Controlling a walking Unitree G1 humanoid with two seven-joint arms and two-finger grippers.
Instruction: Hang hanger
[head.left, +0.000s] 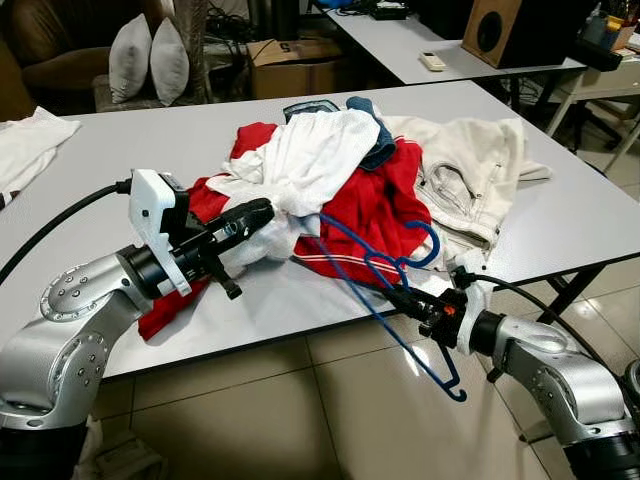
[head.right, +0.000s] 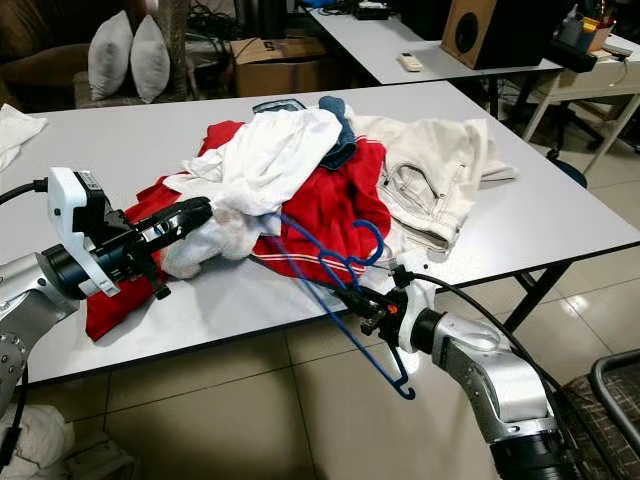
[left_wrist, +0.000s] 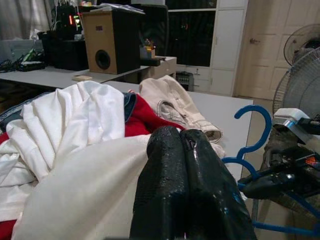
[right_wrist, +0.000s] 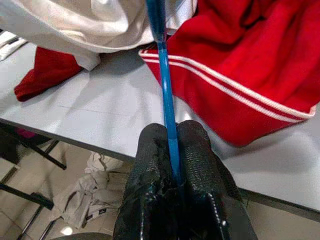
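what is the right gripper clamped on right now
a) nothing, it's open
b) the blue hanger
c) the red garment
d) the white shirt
b: the right gripper is shut on a thin bar of the blue hanger, which runs between its two black fingers at the table's front edge, while the red garment lies apart on the table.

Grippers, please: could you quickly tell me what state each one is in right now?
Left gripper: closed, tips at the white garment; whether it pinches cloth cannot be told.
Right gripper: closed on the blue hanger.
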